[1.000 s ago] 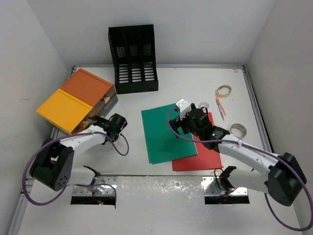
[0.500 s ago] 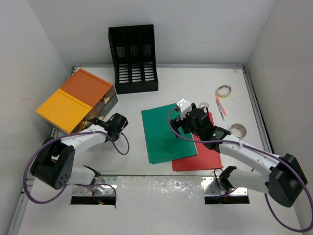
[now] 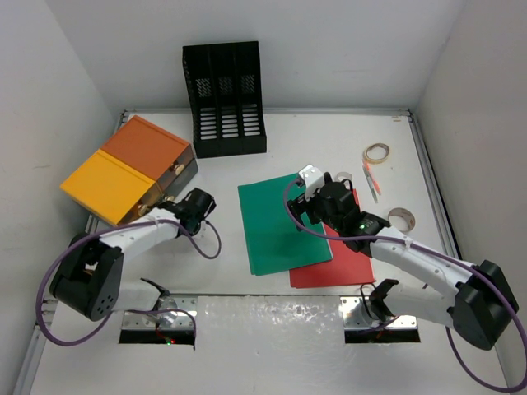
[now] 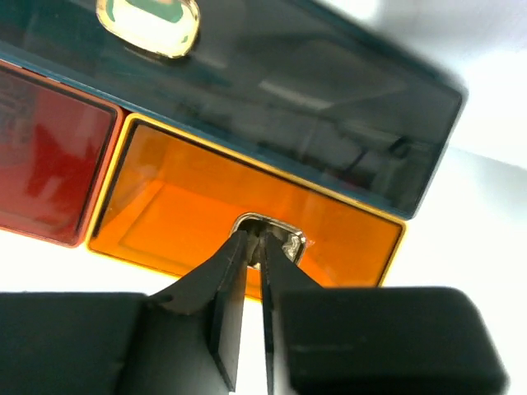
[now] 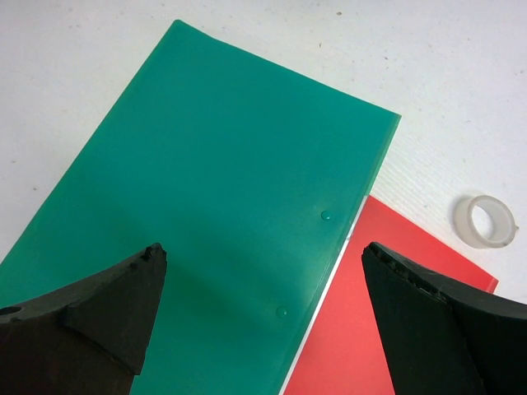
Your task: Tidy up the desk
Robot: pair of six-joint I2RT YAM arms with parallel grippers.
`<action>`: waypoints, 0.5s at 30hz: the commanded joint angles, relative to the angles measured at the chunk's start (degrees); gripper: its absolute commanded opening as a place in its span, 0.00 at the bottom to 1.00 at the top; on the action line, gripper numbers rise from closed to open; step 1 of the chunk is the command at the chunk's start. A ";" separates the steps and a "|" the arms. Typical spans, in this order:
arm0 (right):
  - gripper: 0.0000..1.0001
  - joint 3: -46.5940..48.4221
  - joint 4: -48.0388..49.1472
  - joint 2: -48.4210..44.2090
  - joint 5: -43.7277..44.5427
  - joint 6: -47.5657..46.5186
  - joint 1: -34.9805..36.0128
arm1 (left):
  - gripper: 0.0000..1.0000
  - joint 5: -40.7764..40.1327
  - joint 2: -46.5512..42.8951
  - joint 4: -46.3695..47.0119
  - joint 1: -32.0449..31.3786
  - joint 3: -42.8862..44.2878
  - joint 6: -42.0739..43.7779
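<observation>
The white counter (image 3: 313, 140) fills the floor of a white-walled enclosure, with both arm bases at its near edge.

At far left, an orange-and-yellow drawer box (image 3: 123, 169) sits askew near the left wall. The left fingers (image 4: 222, 304) reach its front and are closed to a thin slit, their tips in front of the small metal handle (image 4: 268, 233) of the orange drawer (image 4: 189, 222). A red drawer (image 4: 49, 164) lies just beside that one. Next to both is a dark smoky drawer (image 4: 329, 107) with a gold handle (image 4: 148, 20). What the drawers hold cannot be told through their tinted fronts.

Against the back wall stands a black mesh file rack (image 3: 224, 99) with three upright slots.

Near the middle, a green folder (image 5: 214, 214) lies flat, its right edge overlapping a red folder (image 5: 370, 329). The right fingers (image 5: 90, 313) are spread wide over the green folder and hold nothing; they do not touch its surface.

Just behind the red folder, a clear tape roll (image 5: 484, 222) lies on the counter. Further right are an orange pen (image 3: 370, 181), a tan ring (image 3: 377, 152) and a larger tape roll (image 3: 402, 219), all apart from one another.
</observation>
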 commanded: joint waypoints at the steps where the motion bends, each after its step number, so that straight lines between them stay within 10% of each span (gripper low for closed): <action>1: 0.99 1.02 1.38 0.12 -0.07 0.77 -0.33 | 0.12 6.36 -0.89 -3.84 -1.07 6.45 -8.93; 10: 0.99 4.36 5.06 2.15 -4.38 6.83 -0.50 | 0.53 28.90 -3.08 -12.22 0.07 33.27 -37.44; 15: 0.99 7.70 13.31 8.46 -7.27 19.55 -0.50 | 0.56 35.11 -3.79 -7.28 16.91 38.97 -44.38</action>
